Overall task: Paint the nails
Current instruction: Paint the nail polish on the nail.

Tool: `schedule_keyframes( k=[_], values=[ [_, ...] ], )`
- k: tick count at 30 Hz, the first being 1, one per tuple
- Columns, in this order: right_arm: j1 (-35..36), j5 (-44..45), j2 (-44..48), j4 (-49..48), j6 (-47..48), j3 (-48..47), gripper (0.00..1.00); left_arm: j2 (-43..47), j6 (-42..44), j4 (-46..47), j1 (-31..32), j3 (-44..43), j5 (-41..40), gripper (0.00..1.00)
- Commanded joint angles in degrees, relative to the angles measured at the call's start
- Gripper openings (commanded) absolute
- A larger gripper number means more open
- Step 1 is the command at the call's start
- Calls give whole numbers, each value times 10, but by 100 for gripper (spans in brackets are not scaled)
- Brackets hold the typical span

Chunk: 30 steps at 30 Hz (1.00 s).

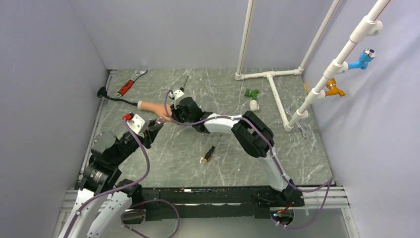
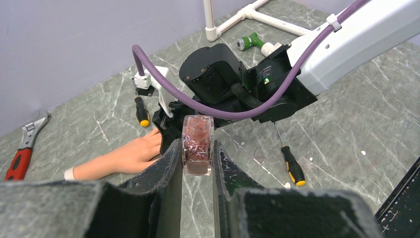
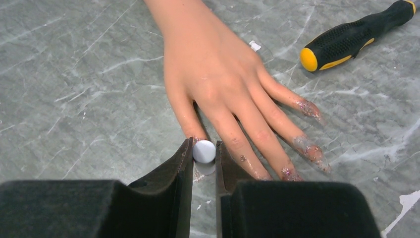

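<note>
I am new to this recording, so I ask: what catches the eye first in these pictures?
A flesh-coloured mannequin hand lies flat on the table, several nails glittery. The right hand pinches a white-capped brush at one fingertip; the left hand holds up a glitter-polish bottle nearby.

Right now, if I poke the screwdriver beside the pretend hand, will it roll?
Probably a little: the screwdriver has a rounded-looking handle and lies on its side on the smooth table. Its rubbery-looking black grip may slow it. It should stay stiff, not bend.
</note>
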<state>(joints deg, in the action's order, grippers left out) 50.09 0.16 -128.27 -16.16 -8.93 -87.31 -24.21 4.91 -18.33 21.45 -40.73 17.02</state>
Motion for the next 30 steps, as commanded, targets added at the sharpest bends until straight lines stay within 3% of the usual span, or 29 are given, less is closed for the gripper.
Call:
schedule_keyframes(
  k=[1,30],
  values=[
    [1,22,24,-18,15,7,0,-3,-3,18,-2,-13,-7,0],
    [16,42,22,-3,50,-42,0,-6,-4,19,-2,-11,-4,0]
  ],
)
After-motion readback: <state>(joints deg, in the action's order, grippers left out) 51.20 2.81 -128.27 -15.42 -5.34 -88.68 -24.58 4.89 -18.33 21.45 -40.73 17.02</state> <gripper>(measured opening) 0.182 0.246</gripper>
